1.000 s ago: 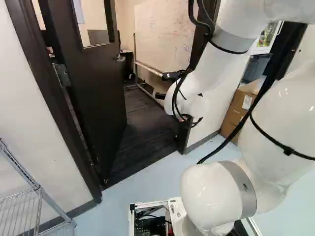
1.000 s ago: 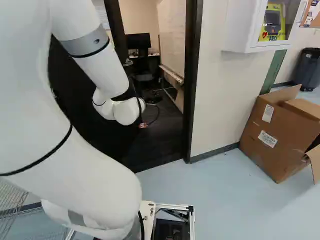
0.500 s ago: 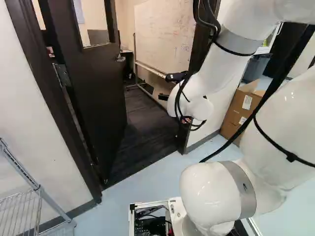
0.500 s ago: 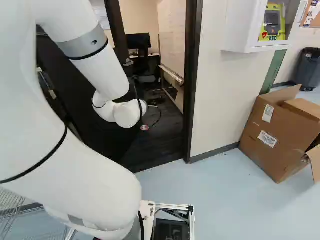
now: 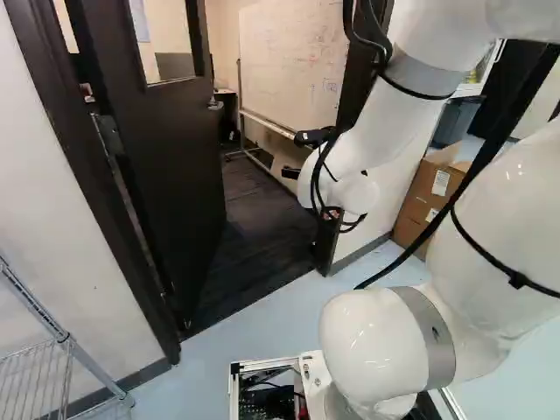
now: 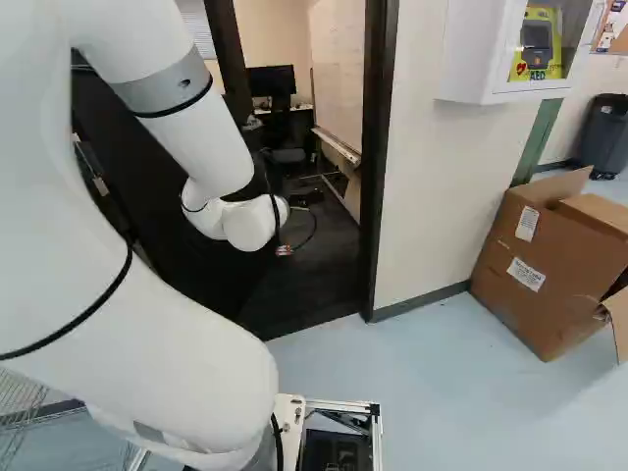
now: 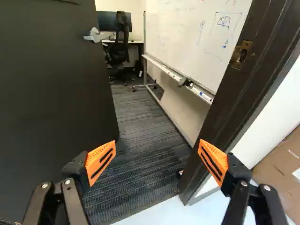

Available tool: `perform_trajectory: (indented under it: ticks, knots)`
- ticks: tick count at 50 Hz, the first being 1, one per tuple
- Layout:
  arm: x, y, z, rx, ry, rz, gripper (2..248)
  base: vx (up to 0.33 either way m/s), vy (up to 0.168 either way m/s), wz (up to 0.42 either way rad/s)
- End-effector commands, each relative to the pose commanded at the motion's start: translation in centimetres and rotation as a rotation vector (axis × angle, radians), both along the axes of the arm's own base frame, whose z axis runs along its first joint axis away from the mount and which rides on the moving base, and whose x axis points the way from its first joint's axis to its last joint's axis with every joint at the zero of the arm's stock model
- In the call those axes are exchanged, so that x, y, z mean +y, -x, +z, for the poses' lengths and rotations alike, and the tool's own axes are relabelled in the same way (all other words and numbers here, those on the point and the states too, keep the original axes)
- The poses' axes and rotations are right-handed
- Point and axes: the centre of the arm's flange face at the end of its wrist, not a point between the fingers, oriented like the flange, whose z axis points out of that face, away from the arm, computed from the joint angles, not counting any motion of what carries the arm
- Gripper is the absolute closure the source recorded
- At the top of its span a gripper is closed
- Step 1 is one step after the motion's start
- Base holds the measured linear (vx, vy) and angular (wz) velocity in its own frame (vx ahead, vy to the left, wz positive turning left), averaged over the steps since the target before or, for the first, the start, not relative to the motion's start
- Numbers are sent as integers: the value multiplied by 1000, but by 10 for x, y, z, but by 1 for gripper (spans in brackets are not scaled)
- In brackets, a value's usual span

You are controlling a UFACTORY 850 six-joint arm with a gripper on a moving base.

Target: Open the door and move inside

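So the door (image 5: 175, 175) is standing open, left side of the left base view, angled into the room. End effector (image 5: 290, 172) is pointed at the doorway, fingers spread wide, orange pads (image 7: 100, 161) well apart, holding nothing. Whiteboard (image 5: 293, 61)'s up past the doorway.

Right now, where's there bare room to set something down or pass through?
The blue floor looks bare between the frame and the box, as does the carpet between the open door and the whiteboard. It's crowded deeper in, around the chair and desk.
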Motion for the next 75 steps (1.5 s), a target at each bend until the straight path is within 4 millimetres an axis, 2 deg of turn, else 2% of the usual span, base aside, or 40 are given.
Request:
perform_trajectory:
  ticks: [41,75]
  knots:
    - [0,0,0,0,0,0,3,48,15,74]
    - [0,0,0,0,0,0,3,72,40,194]
